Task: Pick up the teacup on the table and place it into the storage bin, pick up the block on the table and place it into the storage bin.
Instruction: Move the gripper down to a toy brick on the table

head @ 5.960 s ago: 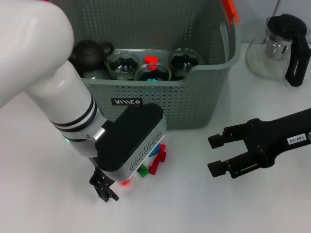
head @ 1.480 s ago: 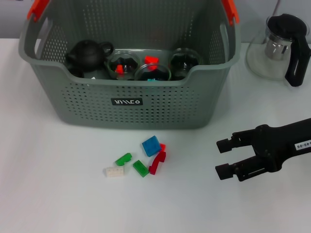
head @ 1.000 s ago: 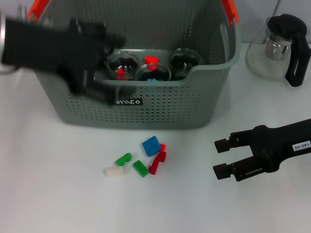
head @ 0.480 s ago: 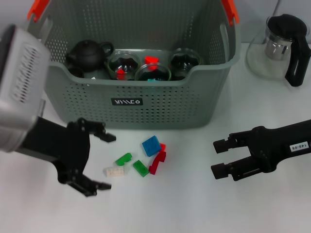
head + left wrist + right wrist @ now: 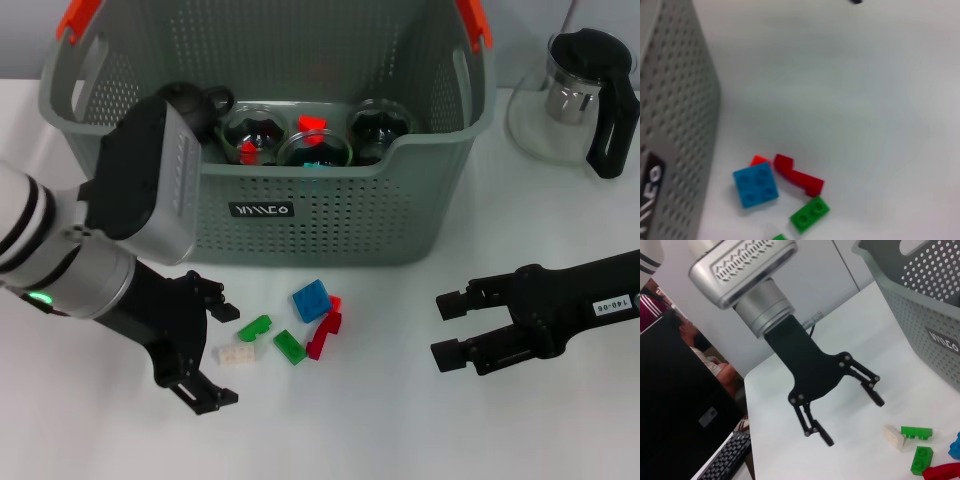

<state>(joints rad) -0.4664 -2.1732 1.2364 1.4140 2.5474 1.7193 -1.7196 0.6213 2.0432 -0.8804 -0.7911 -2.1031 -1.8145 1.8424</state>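
The left gripper (image 5: 212, 350), fingers spread, is hovering over the white worktop (image 5: 380, 420) with the small cream rectangular block (image 5: 236, 354) lying at its 3 o'clock, touching neither finger.

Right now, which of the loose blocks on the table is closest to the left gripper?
The white block, the only pale one, at the end of the cluster nearest the open left gripper. The green, blue and red ones lie farther toward the right arm.

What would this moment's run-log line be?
left gripper: open, low beside white block | right gripper: open, idle on the right | blocks on table | storage bin: holds cups, teapot
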